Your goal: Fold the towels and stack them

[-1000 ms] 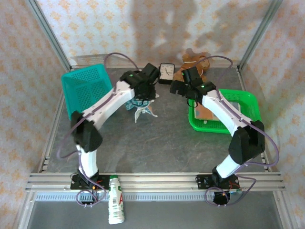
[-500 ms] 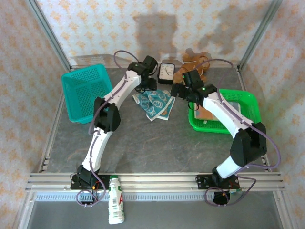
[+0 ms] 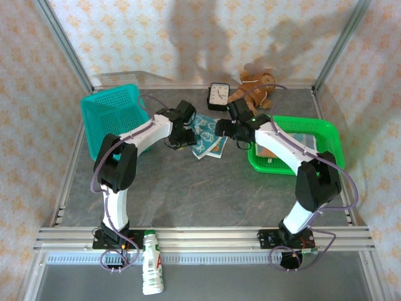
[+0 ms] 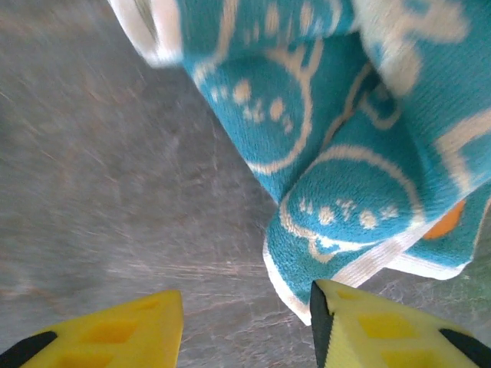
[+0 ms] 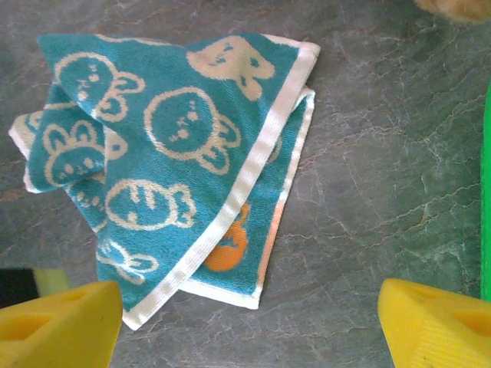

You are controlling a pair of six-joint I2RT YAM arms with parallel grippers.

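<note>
Fingertips of moulded yellow plastic, ribbed with shallow pockets, frame the left wrist view. The left end effector stands moderately open, with bare surface between its jaws and nothing held. A white-bordered corner of the towel lies just against the inner edge of its right fingertip. The cloth is looped terry, teal, with cream outline drawings of round animal faces.

The right end effector is spread wide, its blocky yellow fingers far apart, and it holds nothing. In its view the towel lies on the surface in a rough, uneven fold. One layer is thrown diagonally over another, so the white woven border runs as a slanted stripe. Bunny and carrot outlines show on top, and an orange patch peeks out from the lower layer. The towel's lower corner is near the left finger.

From above, the left end effector and the right end effector sit on either side of the towel, at the far middle of the surface, a grey slab veined like stone. A teal perforated plastic basket stands tilted at the far left. A bright green mesh basket at the right holds a pale flat cloth. Behind the towel stand a square black clock and a furry brown teddy bear. A white bottle lies at the near rail.
</note>
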